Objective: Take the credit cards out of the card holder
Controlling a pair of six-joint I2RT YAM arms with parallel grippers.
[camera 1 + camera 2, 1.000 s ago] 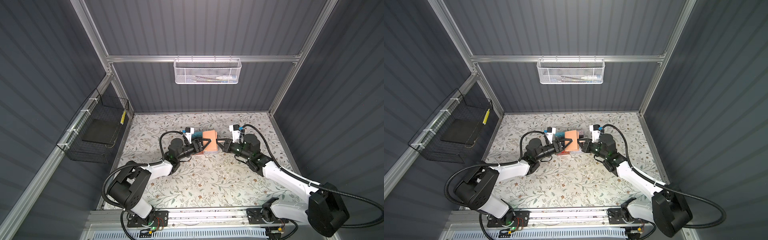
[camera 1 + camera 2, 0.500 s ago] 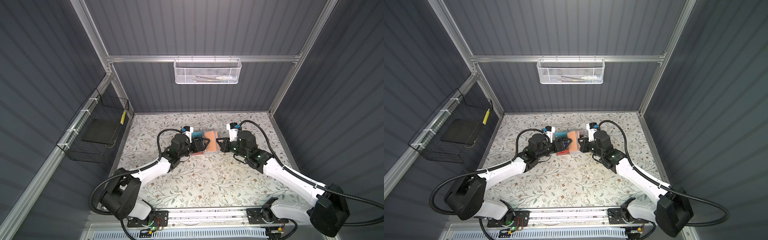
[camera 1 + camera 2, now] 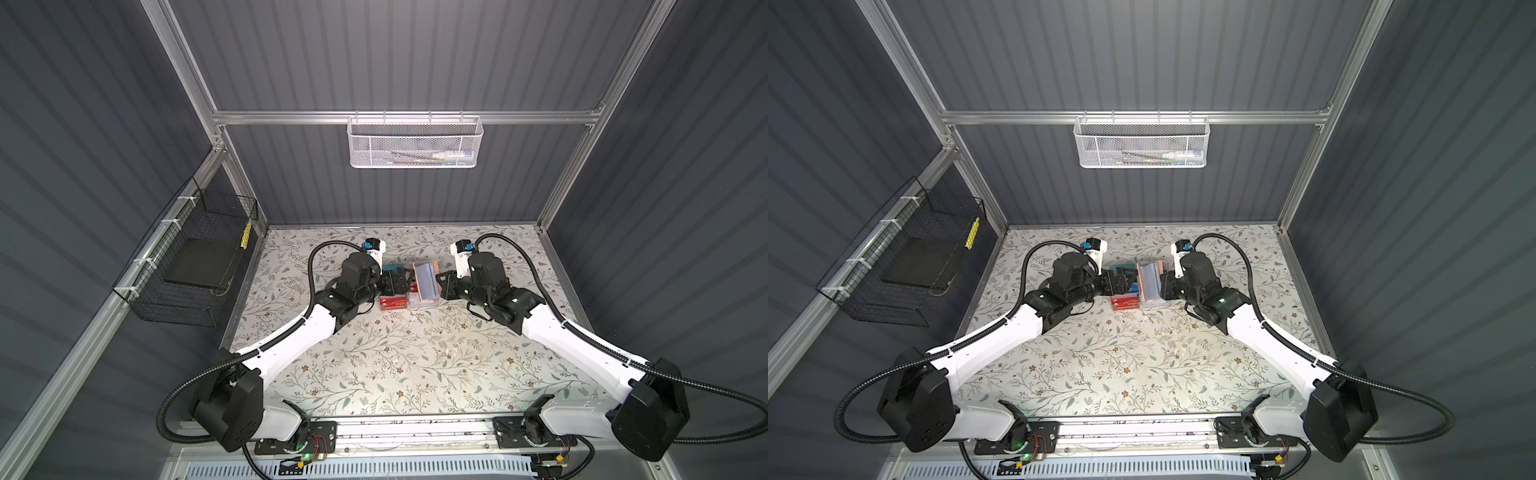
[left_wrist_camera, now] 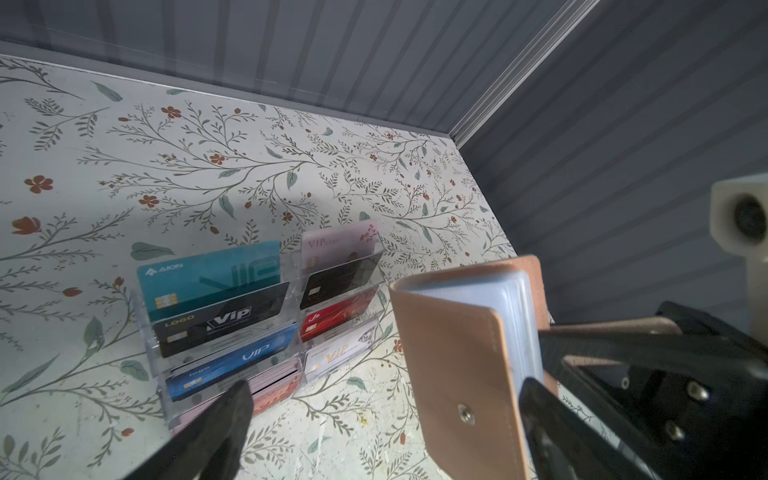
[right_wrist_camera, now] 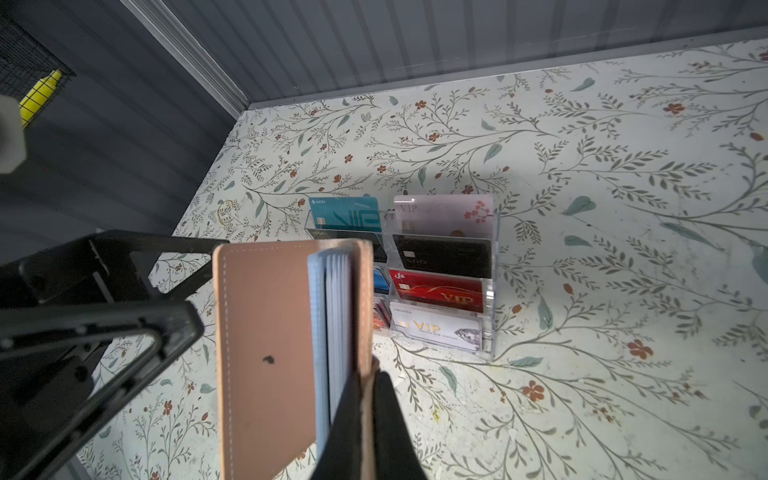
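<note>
The card holder (image 3: 426, 280) (image 3: 1149, 279) is a tan booklet wallet with grey-blue pocket pages, held upright above the table near the back. My right gripper (image 5: 365, 399) (image 3: 441, 286) is shut on one tan cover. The other cover (image 4: 457, 365) (image 5: 266, 332) hangs loose, but the pages stay together. What the pockets hold is hidden. My left gripper (image 4: 386, 397) (image 3: 397, 284) is wide open just left of the loose cover and grips nothing. Credit cards with VIP lettering, such as a teal one (image 4: 208, 274) and a red one (image 5: 436, 291), stand in a rack behind.
A clear acrylic tiered rack (image 4: 295, 291) (image 5: 492, 291) (image 3: 419, 305) holding several cards stands on the floral table just below and behind the wallet. A white mesh basket (image 3: 415, 143) hangs on the back wall. A black wire basket (image 3: 191, 266) hangs on the left wall.
My left gripper has opened fully and let go of the card holder. It moved slightly toward the back wall. The wallet now stands turned, with its grey-blue pages showing.
</note>
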